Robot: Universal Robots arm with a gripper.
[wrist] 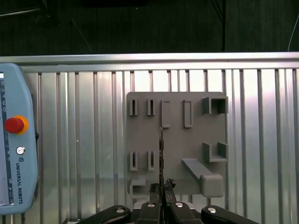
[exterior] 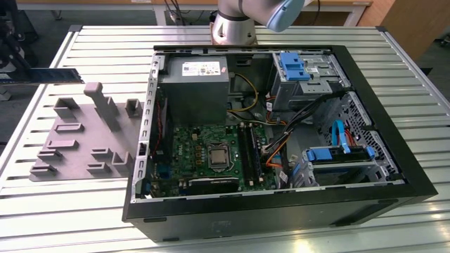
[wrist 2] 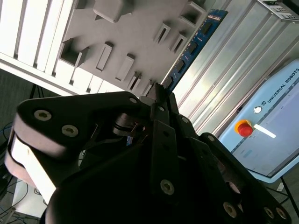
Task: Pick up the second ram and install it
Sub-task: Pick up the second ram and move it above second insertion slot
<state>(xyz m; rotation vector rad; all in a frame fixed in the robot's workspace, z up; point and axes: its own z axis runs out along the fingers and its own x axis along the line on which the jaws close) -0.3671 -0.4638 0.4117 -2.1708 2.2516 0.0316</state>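
My fingers (wrist: 168,184) pinch the second ram (wrist: 161,149) by one end, held clear above the grey holder tray (wrist: 196,140) on the bench (wrist: 93,140); picking looks done, seating it in the open computer case (exterior: 281,211) remains

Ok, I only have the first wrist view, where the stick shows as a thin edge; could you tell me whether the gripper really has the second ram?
Observer: Yes. In the second wrist view the second ram shows its flat blue-green face, with one end clamped in the gripper.
Operator: Thank you. And where is it relative to the computer?
Observer: In the exterior view it is held roughly level above the grey holder plate, to the exterior view's left of the open computer case and apart from it.
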